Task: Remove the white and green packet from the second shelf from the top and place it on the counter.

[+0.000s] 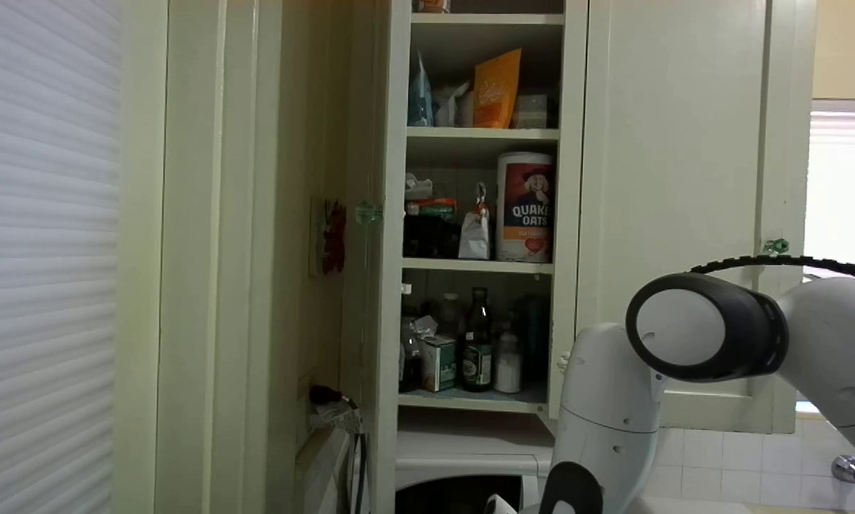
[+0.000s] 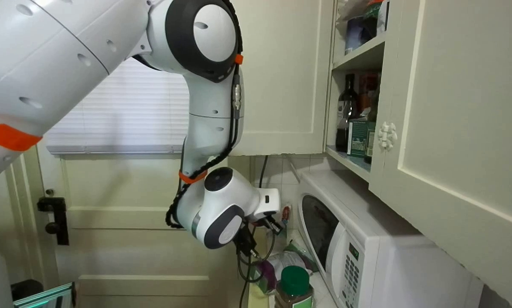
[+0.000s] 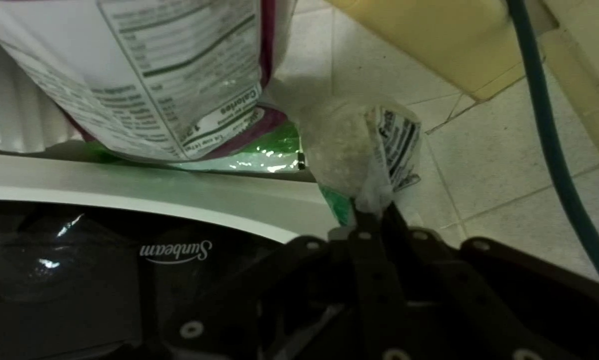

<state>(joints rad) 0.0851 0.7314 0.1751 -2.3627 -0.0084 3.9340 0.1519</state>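
In the wrist view, the white and green packet (image 3: 337,145) is a small clear-whitish pouch with a green corner and a printed label. My gripper (image 3: 373,210) is shut on its gathered end, and the pouch is over the tiled counter (image 3: 479,165) beside the microwave front. I cannot tell whether it touches the counter. In an exterior view my gripper (image 2: 275,224) is low, in front of the microwave; the packet cannot be made out there. The second shelf from the top (image 1: 482,133) holds an orange pouch, a teal-and-white item and other packs.
The microwave (image 2: 367,244) stands under the open cupboard. A large white and purple bag (image 3: 194,75) leans against its front. A green-lidded jar (image 2: 294,282) stands nearer. A dark cable (image 3: 539,100) crosses above the counter. A cupboard door (image 2: 461,107) is near the microwave.
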